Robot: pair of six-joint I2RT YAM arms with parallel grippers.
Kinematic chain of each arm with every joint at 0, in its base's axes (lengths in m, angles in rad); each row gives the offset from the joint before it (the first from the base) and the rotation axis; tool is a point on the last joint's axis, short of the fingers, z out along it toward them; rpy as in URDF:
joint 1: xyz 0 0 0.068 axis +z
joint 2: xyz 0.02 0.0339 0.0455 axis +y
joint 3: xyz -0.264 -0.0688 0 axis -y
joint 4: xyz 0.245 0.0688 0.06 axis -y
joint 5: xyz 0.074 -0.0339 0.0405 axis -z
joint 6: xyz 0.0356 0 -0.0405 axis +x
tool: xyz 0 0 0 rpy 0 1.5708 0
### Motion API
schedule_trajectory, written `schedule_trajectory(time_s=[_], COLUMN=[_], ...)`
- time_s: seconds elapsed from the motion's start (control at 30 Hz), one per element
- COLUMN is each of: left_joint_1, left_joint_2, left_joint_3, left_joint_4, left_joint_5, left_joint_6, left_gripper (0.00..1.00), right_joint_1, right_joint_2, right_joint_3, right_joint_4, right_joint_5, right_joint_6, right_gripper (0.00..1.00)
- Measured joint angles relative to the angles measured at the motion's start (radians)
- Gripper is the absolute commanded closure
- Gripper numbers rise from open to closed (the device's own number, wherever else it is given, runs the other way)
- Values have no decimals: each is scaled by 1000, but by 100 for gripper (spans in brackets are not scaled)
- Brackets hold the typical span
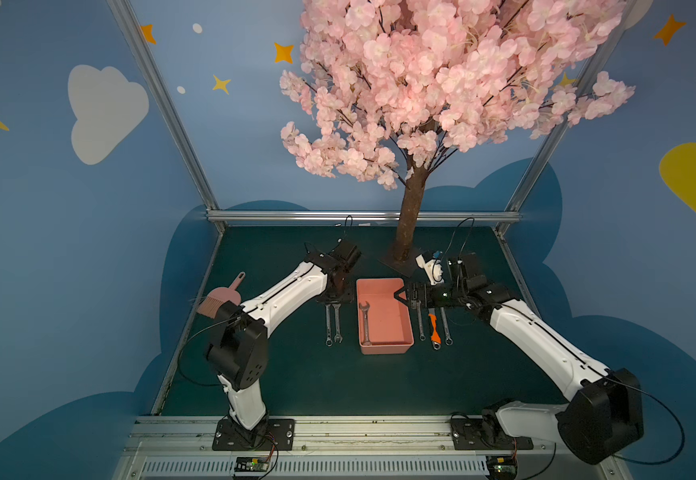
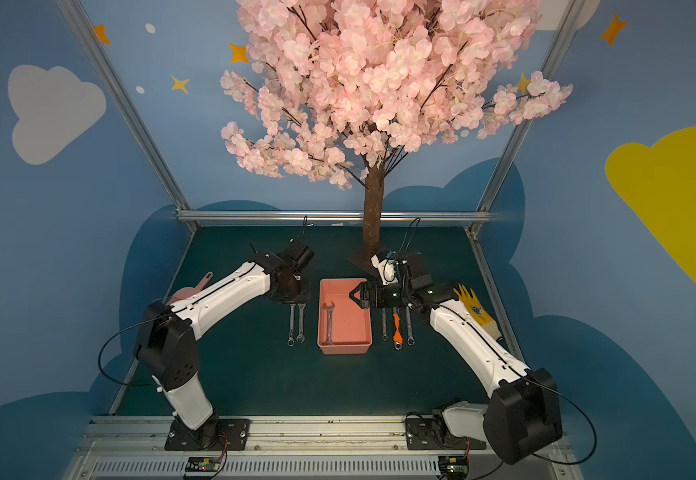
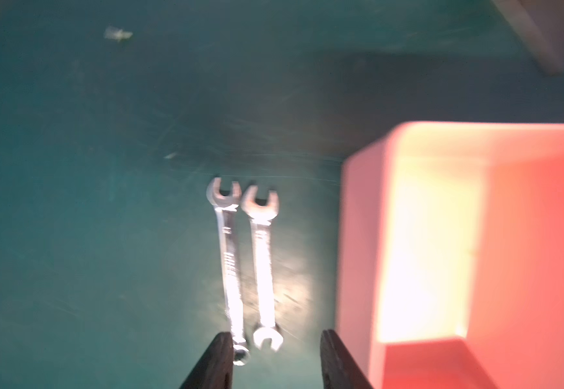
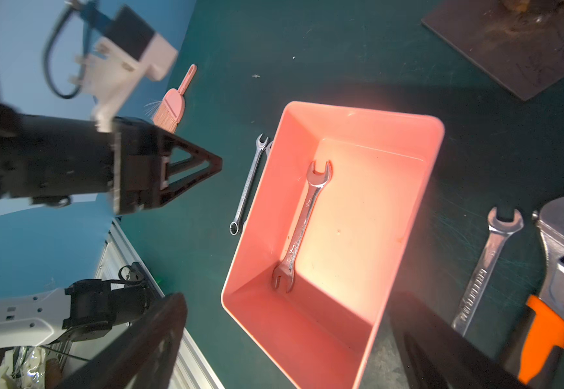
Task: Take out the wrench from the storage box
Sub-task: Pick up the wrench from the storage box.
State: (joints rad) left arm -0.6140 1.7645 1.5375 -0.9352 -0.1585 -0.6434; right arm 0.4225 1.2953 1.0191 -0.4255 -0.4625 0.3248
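Salmon-pink rectangular plastic storage box [image 1: 386,348] sits mid-mat on the dark green table cover [image 1: 296,382]. We see one silver double open-end wrench [image 4: 302,225] lying flat on its floor, close to the wall on the left arm's side. Left gripper [image 3: 277,357]: fingers parted partway, nothing clamped, low over one end of two silver wrenches [image 3: 230,262] lying just beside the box. Right gripper [image 4: 285,299]: spread wide, empty, hovering above the box's far right corner. Orange-handled adjustable wrench [image 1: 433,328] lies on the mat right of the box.

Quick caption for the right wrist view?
Open right gripper above the pink storage box, one wrench lying inside.
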Motion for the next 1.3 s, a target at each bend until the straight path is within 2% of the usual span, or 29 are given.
schedule_trajectory(time_s=[0.27,0.57,0.9,1.3], left_joint_1=[-129,-226,-237,-231], left_joint_2=[25,198,378,476], left_joint_3=[143,192,275,283], left_joint_4=[-59,-58,-103,-97], left_joint_5=[7,-10,-104,-118], left_joint_6=[-82,-158,-199,-211], left_gripper=[52,52,53,53], right_joint_1=[-66,-113,-133,-134], right_joint_2=[-48,-152,-180,-199], right_joint_3=[-5,-84,-111,-127], right_joint_4=[-25,-21,-19,-19], right_joint_5=[52,93,93,100], right_joint_6=[-13,-17,-26,-42], right_gripper=[2,2,2,2])
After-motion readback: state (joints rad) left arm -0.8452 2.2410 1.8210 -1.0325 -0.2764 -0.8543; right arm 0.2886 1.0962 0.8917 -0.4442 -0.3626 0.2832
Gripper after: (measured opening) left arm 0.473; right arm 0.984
